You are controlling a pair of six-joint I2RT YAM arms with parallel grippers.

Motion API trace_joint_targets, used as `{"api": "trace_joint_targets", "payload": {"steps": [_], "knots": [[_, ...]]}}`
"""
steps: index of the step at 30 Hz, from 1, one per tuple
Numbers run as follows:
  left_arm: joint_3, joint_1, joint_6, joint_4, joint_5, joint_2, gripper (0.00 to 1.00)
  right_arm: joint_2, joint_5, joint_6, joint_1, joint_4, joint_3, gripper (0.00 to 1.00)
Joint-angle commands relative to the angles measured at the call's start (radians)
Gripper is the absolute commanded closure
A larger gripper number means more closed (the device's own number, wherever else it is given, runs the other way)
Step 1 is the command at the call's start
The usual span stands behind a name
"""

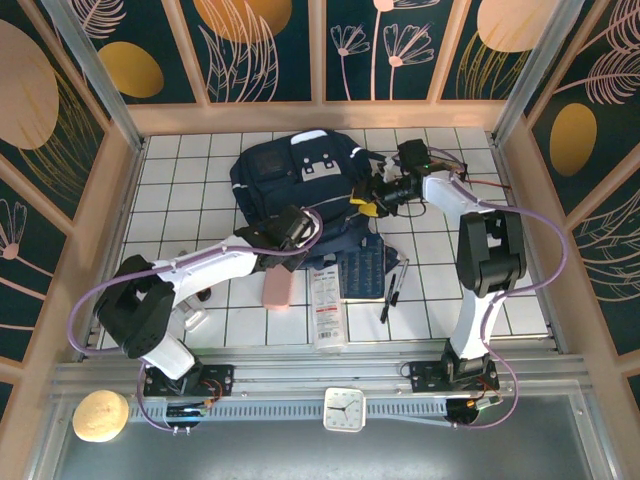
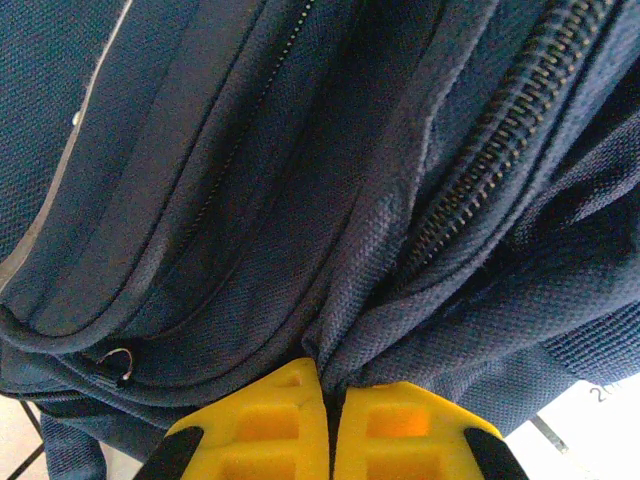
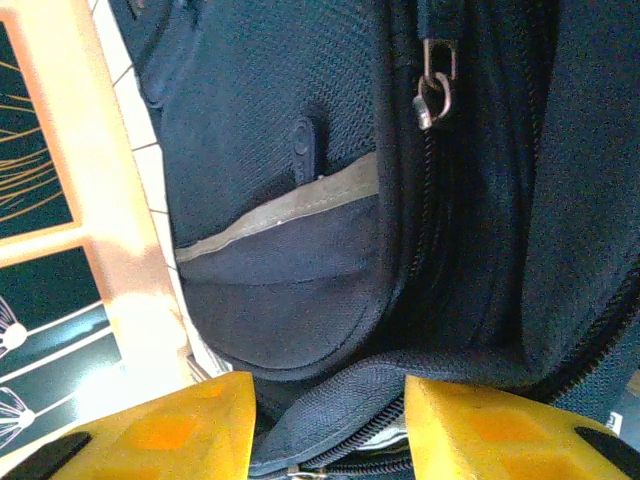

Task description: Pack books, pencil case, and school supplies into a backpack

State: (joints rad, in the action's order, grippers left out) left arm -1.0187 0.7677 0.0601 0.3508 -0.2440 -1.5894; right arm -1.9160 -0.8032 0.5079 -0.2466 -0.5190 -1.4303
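**Both grippers at the navy backpack**

The left gripper (image 2: pixel 330 390) was pinched shut on a fold of the backpack (image 2: pixel 250 200), its yellow fingers (image 2: pixel 270 425) meeting just beside a zip (image 2: pixel 480 170). The right gripper (image 3: pixel 330 425) stood part-way apart, with a zip-edged rim of the backpack (image 3: pixel 300 200) lying across the gap. Whether it clamped that rim could not be told. A metal zip pull (image 3: pixel 435 85) hung above. From overhead, the backpack (image 1: pixel 290 165) lay at the far middle of the tiled table (image 1: pixel 180 190). The left gripper (image 1: pixel 298 226) was at its near edge and the right gripper (image 1: pixel 368 203) at its right side. Nearer the arms lay the pink pencil case (image 1: pixel 277 290), white booklet (image 1: pixel 326 310), navy book (image 1: pixel 362 268) and pens (image 1: pixel 392 290).
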Motion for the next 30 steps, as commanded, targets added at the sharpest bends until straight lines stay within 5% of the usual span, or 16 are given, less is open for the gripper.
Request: {"api": "trace_joint_targets", "payload": {"steps": [1,9,17,27,30], "knots": [[0.014,-0.01,-0.007,-0.022,-0.012,0.045,1.0,-0.032,0.046,0.007,-0.019,-0.015,-0.037,0.55],[0.005,-0.01,-0.018,-0.026,-0.015,0.039,1.0,-0.017,0.098,0.104,-0.041,0.042,0.033,0.53],[0.007,-0.011,-0.04,-0.027,-0.034,0.037,1.0,0.129,0.095,0.409,-0.031,0.384,0.336,0.5],[0.024,-0.01,-0.009,-0.035,-0.01,0.064,1.0,0.026,0.079,0.452,-0.054,0.462,0.206,0.52],[0.039,-0.01,-0.003,-0.049,-0.005,0.08,1.0,0.0,0.074,0.473,-0.057,0.49,0.174,0.63]]}}
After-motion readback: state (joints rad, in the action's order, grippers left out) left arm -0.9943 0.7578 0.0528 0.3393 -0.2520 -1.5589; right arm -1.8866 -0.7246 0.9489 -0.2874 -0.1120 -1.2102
